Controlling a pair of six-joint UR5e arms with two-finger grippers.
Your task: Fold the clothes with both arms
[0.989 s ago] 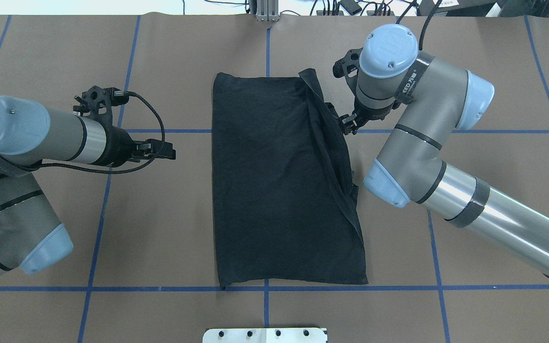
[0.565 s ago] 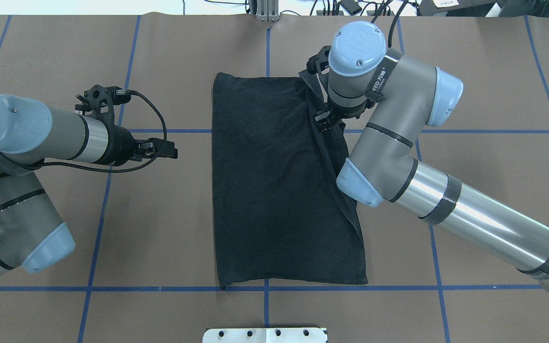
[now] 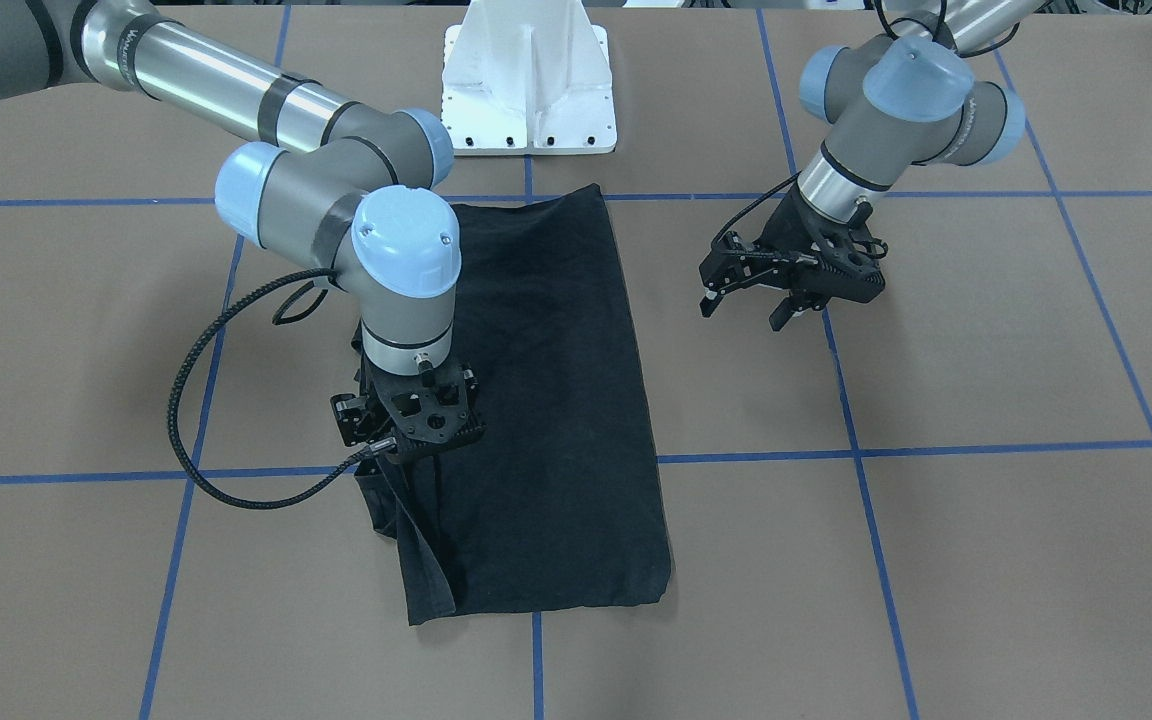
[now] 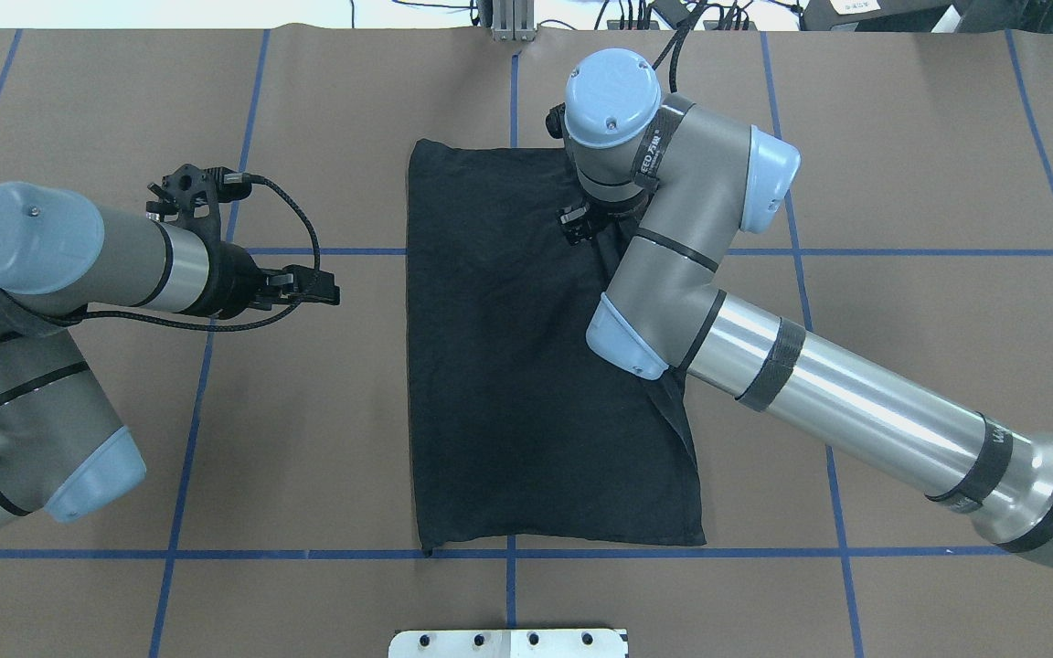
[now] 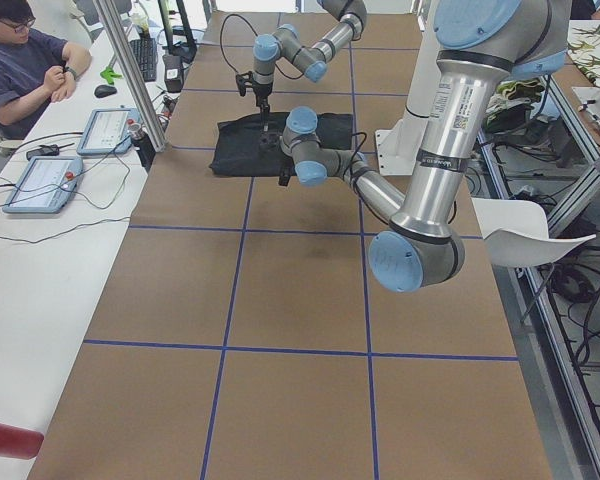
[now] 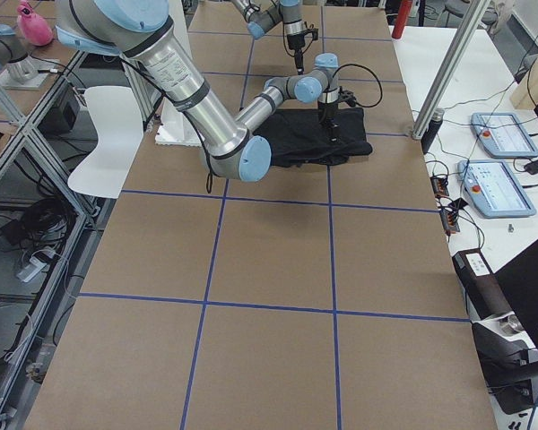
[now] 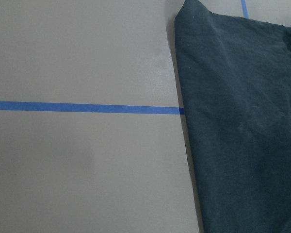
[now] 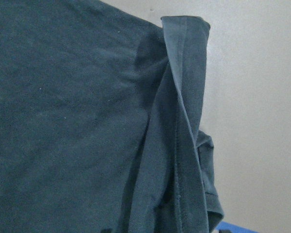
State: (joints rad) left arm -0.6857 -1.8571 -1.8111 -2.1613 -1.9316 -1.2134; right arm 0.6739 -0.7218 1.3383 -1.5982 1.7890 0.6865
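Table (image 4: 901,137) check: right end effector (image 3: 398,455) pinches only the shirt (image 4: 508,366) edge, so you risk slip mid-fold. Left end effector (image 3: 741,315) spread, idle.

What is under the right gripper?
The T-shirt: its side fold, not held by the right gripper, rises over the flat body. The table directly below is covered by the cloth.
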